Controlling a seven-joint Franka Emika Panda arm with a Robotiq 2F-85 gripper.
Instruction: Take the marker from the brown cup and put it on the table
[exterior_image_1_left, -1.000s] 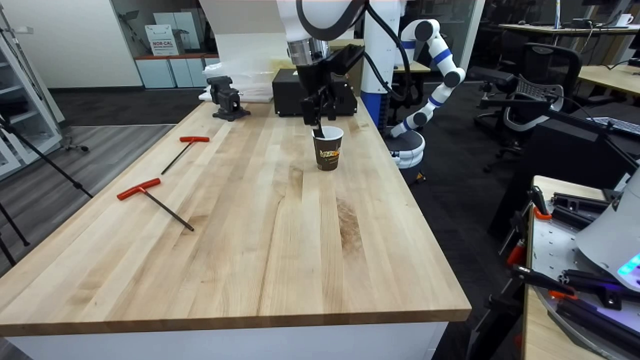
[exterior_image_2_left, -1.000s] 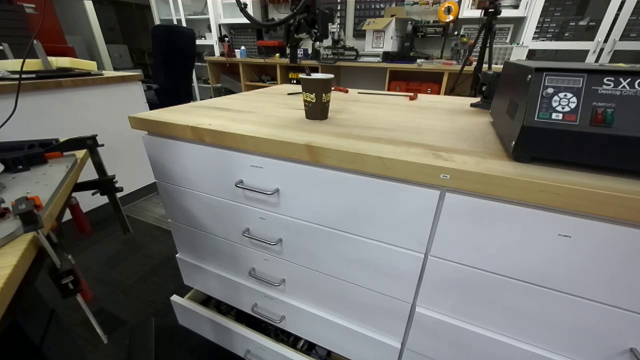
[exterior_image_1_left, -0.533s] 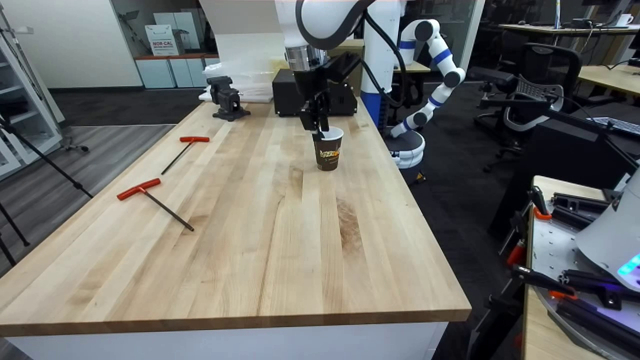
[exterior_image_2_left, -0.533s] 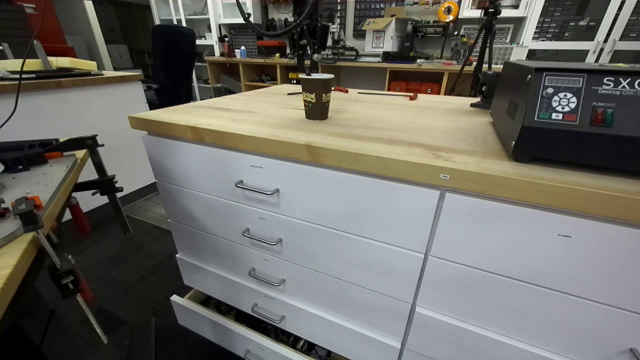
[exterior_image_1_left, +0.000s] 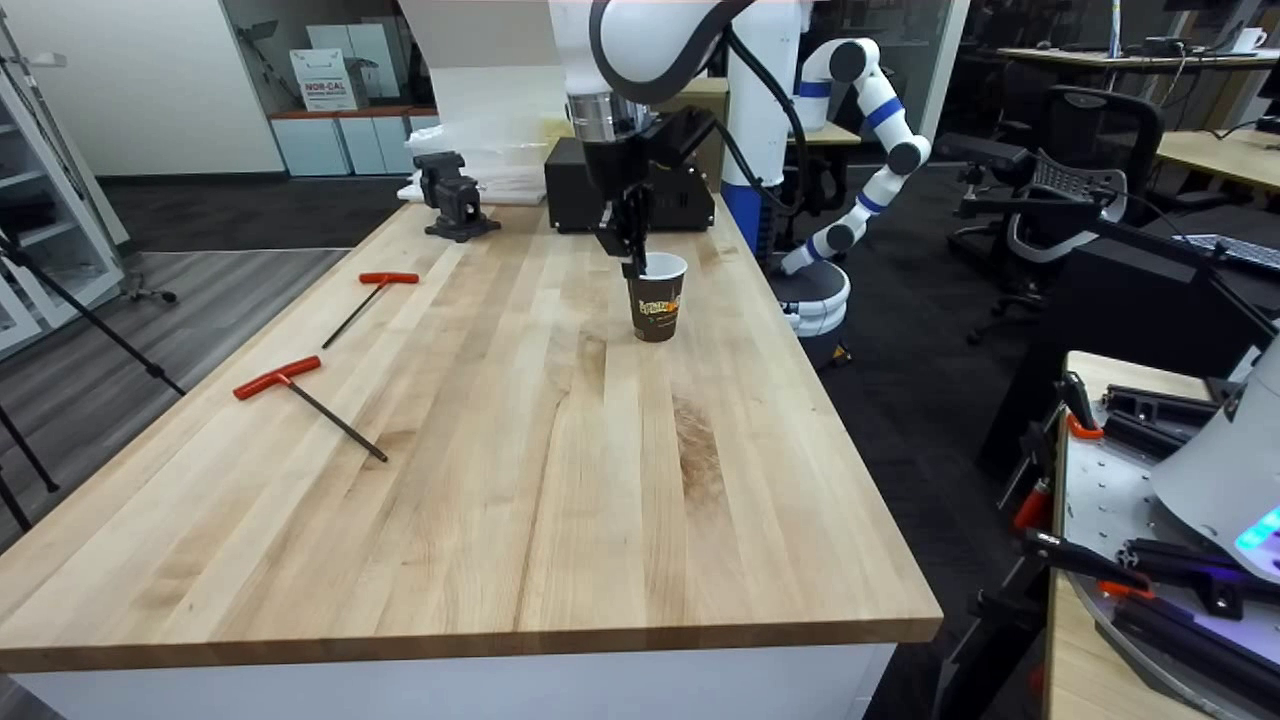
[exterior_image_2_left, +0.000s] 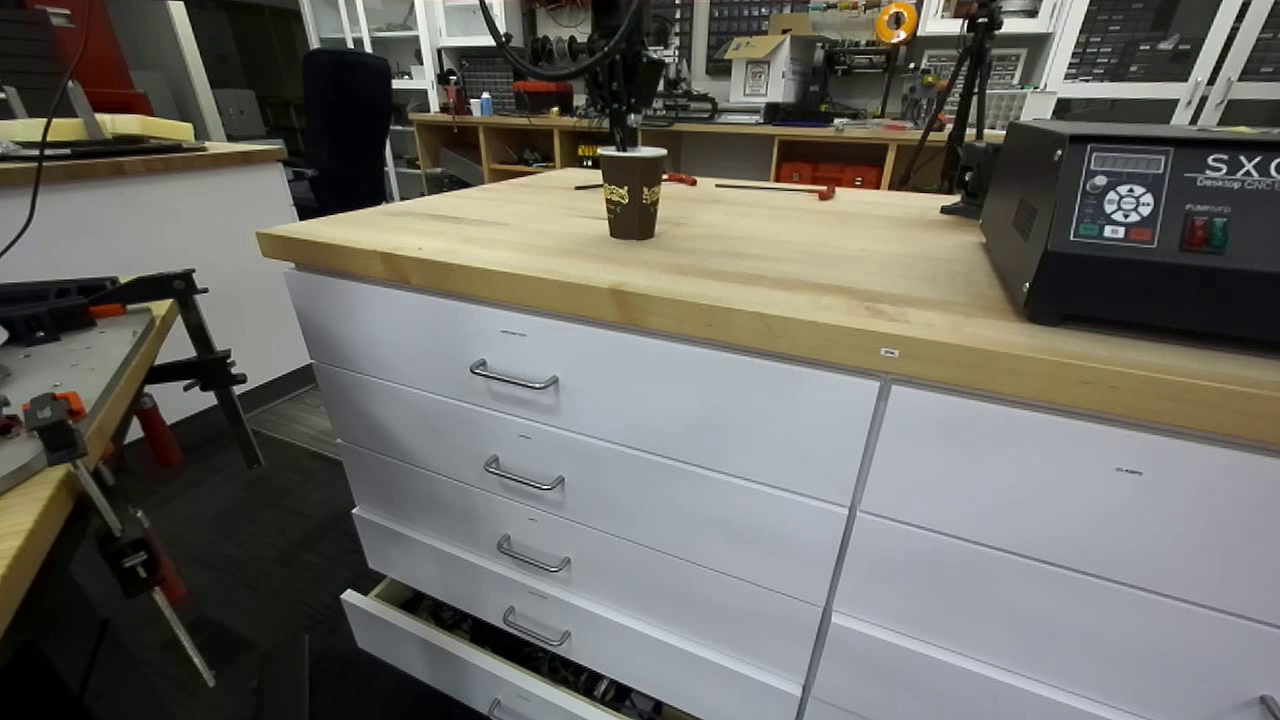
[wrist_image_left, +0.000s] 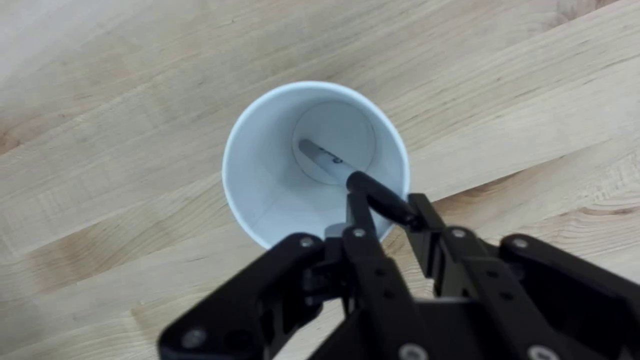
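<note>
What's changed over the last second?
The black two-fingered gripper has come down to the white-rimmed brown paper cup, and its fingers look closer together. The wrist view shows the black end of the grey-white marker between them; whether it's gripped is unclear. Practically unchanged: the upright cup and both red-handled T-shaped tools on the light wooden table.

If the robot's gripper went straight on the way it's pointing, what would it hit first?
Probably the marker: in the wrist view, its black end crosses between the tips of the open gripper. The brown cup has its rim close by, and depth is unclear, so that rim might come first.
</note>
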